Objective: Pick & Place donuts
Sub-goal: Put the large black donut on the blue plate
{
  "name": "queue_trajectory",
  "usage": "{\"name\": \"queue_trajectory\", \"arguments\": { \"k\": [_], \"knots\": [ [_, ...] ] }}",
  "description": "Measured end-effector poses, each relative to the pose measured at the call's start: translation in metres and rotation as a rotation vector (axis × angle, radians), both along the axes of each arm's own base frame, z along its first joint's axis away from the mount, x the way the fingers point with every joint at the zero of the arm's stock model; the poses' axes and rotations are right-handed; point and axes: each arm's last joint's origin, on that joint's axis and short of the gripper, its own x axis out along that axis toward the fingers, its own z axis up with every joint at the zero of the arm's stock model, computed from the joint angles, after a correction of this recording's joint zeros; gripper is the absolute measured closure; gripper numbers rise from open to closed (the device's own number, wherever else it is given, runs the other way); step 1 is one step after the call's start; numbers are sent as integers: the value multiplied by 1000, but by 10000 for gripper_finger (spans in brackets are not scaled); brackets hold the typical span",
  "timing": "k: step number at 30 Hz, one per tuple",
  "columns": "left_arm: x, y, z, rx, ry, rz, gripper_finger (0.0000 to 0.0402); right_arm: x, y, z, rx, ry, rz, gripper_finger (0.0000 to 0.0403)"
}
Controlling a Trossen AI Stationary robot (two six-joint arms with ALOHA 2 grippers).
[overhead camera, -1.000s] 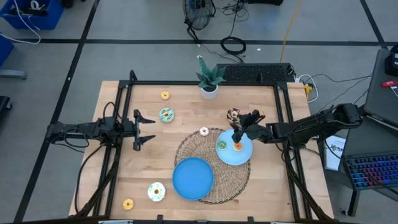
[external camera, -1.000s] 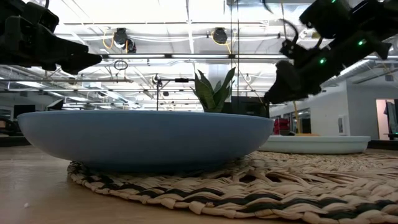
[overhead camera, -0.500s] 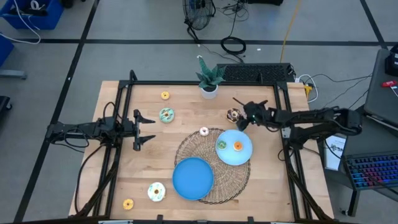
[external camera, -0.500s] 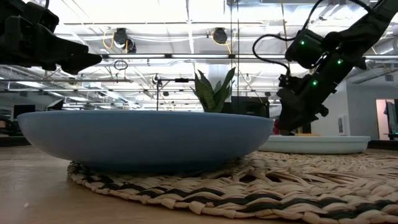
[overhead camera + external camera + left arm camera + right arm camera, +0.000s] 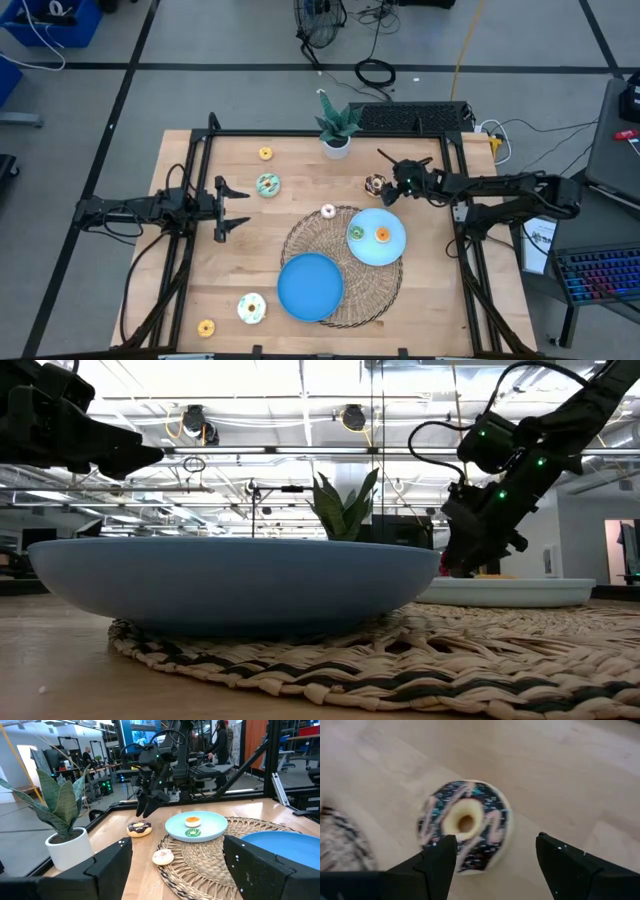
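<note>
High view: the right gripper (image 5: 385, 178) hangs over the chocolate donut (image 5: 375, 184) at the table's far side, near the potted plant (image 5: 336, 124) — its fingers spread wide and empty, the ring lying on bare wood between and beneath them in the right wrist view. That stance suggests a grasp about to be made, the jaws set to straddle the ring. The light blue plate (image 5: 393, 250), close by on the woven mat (image 5: 300, 238), already carries a green donut (image 5: 356, 233) and an orange donut (image 5: 382, 235), so it looks the likely destination. A dark blue plate (image 5: 310, 287) sits empty. The left gripper (image 5: 232, 209) waits wide open at the table's left side — well apart from the teal donut (image 5: 267, 184) and the other rings scattered on the wood.
</note>
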Motion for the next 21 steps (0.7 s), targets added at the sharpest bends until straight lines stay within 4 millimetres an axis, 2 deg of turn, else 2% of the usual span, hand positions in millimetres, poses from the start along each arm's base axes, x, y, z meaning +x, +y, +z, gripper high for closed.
{"name": "queue_trajectory", "arguments": {
  "k": [7,16,21],
  "knots": [
    [0,0,0,0,0,-1,96,4,-7,-10,32,22,-33,151],
    [0,0,0,0,0,-1,96,33,-22,-2,87,140,-28,151],
    [0,0,0,0,0,0,96,39,-25,-7,108,182,-28,151]
  ]
}}
